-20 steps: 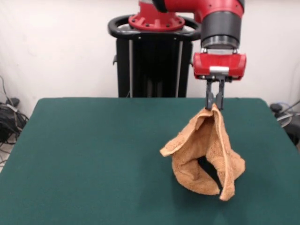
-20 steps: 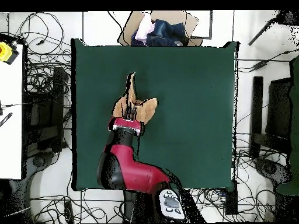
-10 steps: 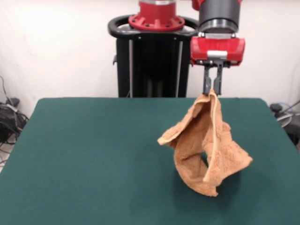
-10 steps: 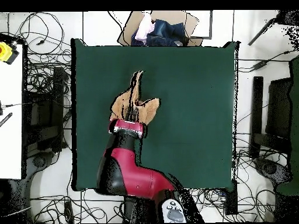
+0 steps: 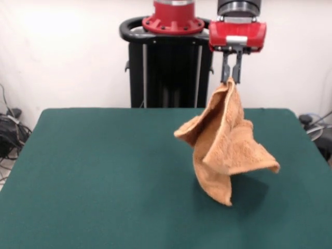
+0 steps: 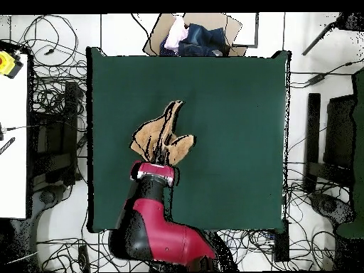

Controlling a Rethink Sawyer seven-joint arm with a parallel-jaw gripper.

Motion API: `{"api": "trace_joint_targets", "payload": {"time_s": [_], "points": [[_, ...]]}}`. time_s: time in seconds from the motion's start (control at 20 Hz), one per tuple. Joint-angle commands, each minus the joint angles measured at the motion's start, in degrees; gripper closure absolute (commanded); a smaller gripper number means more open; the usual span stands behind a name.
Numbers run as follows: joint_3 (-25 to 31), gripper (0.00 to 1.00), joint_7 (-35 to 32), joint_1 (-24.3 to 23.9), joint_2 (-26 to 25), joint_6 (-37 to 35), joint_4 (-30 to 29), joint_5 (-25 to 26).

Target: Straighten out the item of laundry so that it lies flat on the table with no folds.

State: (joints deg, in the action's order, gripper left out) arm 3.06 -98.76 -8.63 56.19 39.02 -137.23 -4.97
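Note:
The item of laundry (image 5: 224, 142), an orange-tan terry towel, hangs crumpled from one pinched edge, its lowest tip at or just above the dark green table (image 5: 93, 176). My gripper (image 5: 231, 79) is shut on the towel's top, high over the right half of the table. Folds flare out to the left and right of the hanging cloth. In the overhead view the towel (image 6: 161, 134) shows as a bunched shape just beyond the red gripper body (image 6: 153, 172), left of the table's (image 6: 227, 114) middle.
A cardboard box of clothes (image 6: 192, 35) sits past the table's far edge in the overhead view. Cables cover the floor around the table. A white bench with a yellow object (image 6: 7, 62) stands at the left.
My gripper has risen with the towel held in it. The cloth has lifted almost off the table and its lower folds have swung outward.

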Motion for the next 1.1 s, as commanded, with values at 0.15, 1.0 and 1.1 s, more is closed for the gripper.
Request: {"api": "trace_joint_targets", "payload": {"time_s": [0.15, 1.0, 1.1], "points": [[-3.4, 1.00, -16.6, 5.2, 7.6, -7.9, -10.1, -7.1], [-11.0, 1.00, -11.4, 16.9, 17.9, -17.1, -15.4, -20.7], [-15.6, 1.00, -5.7, 20.4, 21.9, -22.3, -15.4, -24.6]]}}
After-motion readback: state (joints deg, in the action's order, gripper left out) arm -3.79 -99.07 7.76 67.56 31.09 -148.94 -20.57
